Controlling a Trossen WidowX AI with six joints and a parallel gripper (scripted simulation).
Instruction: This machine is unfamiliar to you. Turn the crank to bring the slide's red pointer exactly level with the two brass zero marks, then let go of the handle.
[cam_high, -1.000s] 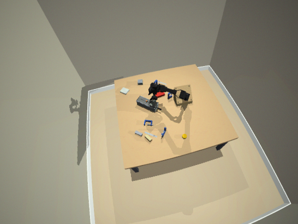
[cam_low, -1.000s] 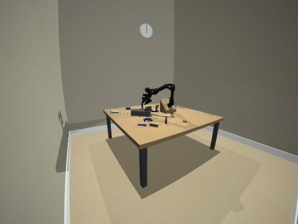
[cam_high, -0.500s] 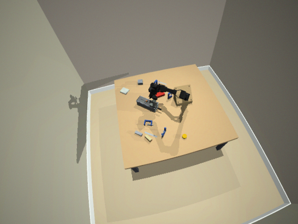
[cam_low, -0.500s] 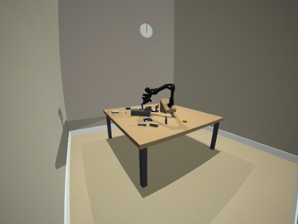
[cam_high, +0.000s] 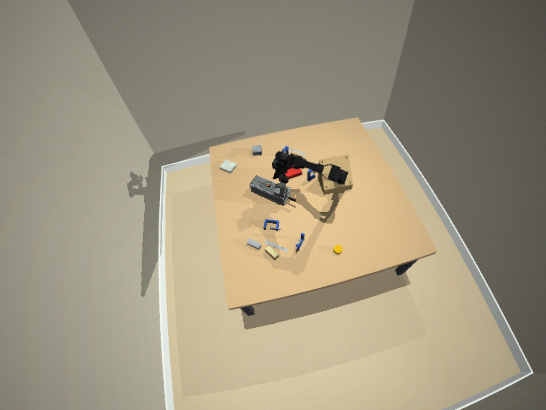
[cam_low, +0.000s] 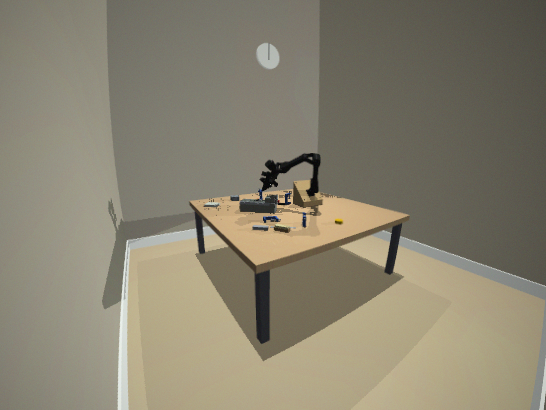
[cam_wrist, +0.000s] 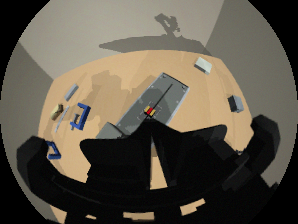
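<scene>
The grey machine (cam_high: 261, 189) (cam_low: 257, 206) (cam_wrist: 171, 95) is a long box on the table, with a slot along its top. The small red pointer (cam_wrist: 149, 111) (cam_high: 268, 185) shows at the slot, with yellow brass marks close by it; whether they are exactly level is too small to tell. A dark crank part (cam_high: 292, 199) sticks out at the machine's right end in the top view. Its handle cannot be made out, and the fingers cover that area in the wrist view. My gripper (cam_wrist: 149, 121) is shut with no thing visible between its fingers, above and beside the machine's crank end.
A red block (cam_high: 293, 173) lies behind the machine near the arm's wooden base (cam_high: 327, 185). Blue clamps (cam_high: 271, 224) (cam_high: 300, 242) (cam_wrist: 81, 116), a yellow disc (cam_high: 338, 249) and small bars stand in front. A grey cube (cam_high: 257, 150) (cam_wrist: 235, 103) and pale pad (cam_high: 228, 166) (cam_wrist: 203, 65) lie farther back.
</scene>
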